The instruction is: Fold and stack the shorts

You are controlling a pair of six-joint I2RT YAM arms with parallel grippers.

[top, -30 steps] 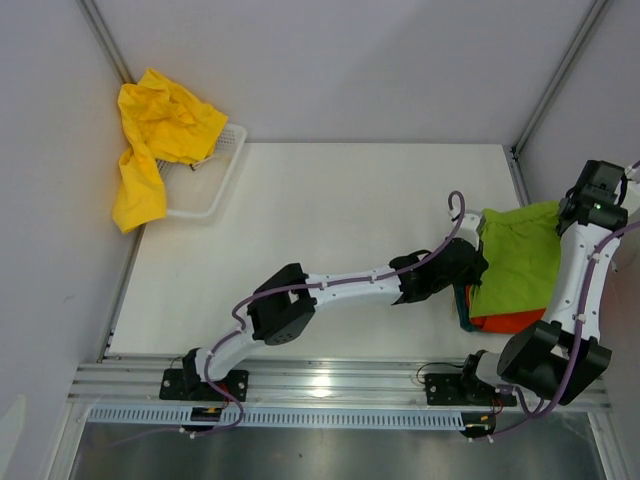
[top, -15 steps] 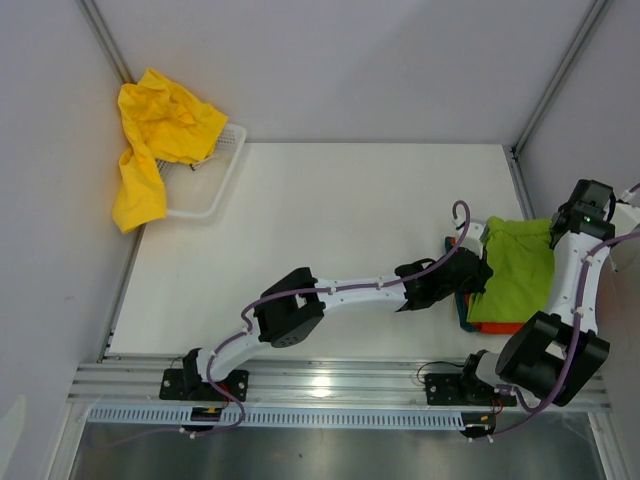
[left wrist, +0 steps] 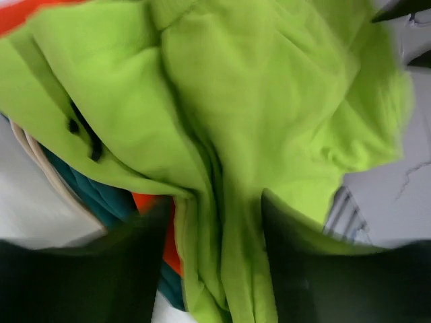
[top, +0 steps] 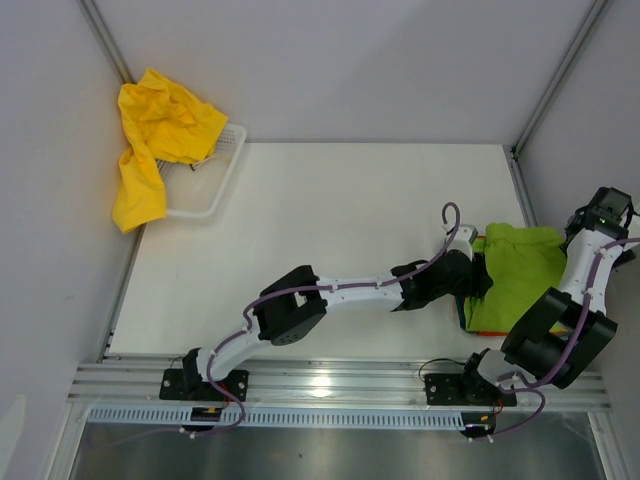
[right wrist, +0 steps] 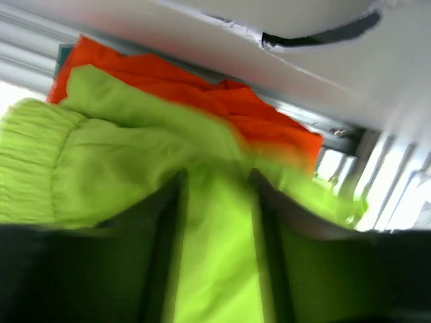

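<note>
Top view: the lime green shorts top a pile at the right edge of the surface; yellow shorts drape over the white basket. Left wrist: the left claw is spread, lime cloth between its fingers, orange-red shorts beneath. Right wrist, blurred: the right claw is spread likewise
</note>
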